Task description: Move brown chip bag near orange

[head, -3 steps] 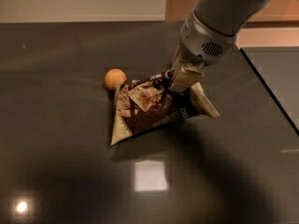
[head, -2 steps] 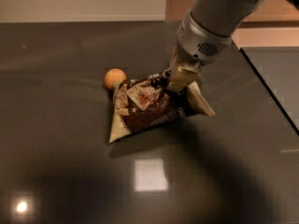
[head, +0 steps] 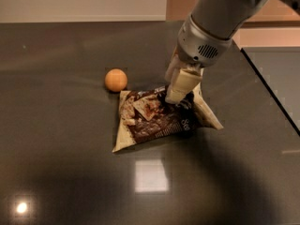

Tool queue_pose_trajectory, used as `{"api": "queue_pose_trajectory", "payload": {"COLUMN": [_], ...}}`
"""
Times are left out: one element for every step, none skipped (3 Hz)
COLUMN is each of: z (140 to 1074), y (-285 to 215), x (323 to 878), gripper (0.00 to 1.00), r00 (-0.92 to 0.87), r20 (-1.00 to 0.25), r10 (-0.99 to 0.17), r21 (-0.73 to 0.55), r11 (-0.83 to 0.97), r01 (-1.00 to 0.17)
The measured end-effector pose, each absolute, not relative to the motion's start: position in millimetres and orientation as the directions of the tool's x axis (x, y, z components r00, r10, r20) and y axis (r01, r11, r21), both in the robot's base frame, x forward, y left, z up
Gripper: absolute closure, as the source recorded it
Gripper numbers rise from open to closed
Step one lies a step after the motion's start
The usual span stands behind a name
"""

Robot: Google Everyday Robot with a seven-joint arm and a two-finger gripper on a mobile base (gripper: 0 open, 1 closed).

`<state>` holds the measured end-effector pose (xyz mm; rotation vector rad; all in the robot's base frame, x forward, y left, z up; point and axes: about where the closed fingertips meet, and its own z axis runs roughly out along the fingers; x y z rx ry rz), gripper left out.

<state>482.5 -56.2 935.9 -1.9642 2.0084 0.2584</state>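
The brown chip bag [head: 157, 121] lies on the dark tabletop, dark brown front with cream edges, its upper right part crumpled upward. The orange [head: 116, 80] sits just beyond the bag's upper left corner, a small gap apart. My gripper [head: 172, 97] comes down from the upper right on a grey arm and is opening at the bag's top edge, right of the orange. The bag's top edge under the gripper is hidden.
The dark glossy tabletop [head: 65, 163] stretches all around, with light reflections at the front. A seam or edge [head: 269, 97] runs diagonally at the right. A pale wall and a wooden panel stand behind the table.
My gripper has opened, letting go of the bag's top edge. The bag and orange stay almost where they were.
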Motion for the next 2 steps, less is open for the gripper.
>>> {"api": "queue_pose_trajectory", "payload": {"z": [936.4,936.5], "y": [-55.1,-55.1], "x": [482.8,482.8], "gripper": [0.0,0.0], "r00": [-0.003,-0.002], "r20": [-0.35,-0.35], "r10": [-0.937,-0.937], "r21": [-0.097,-0.097], "r11": [0.039,0.039], "r01": [-0.995,-0.995]}}
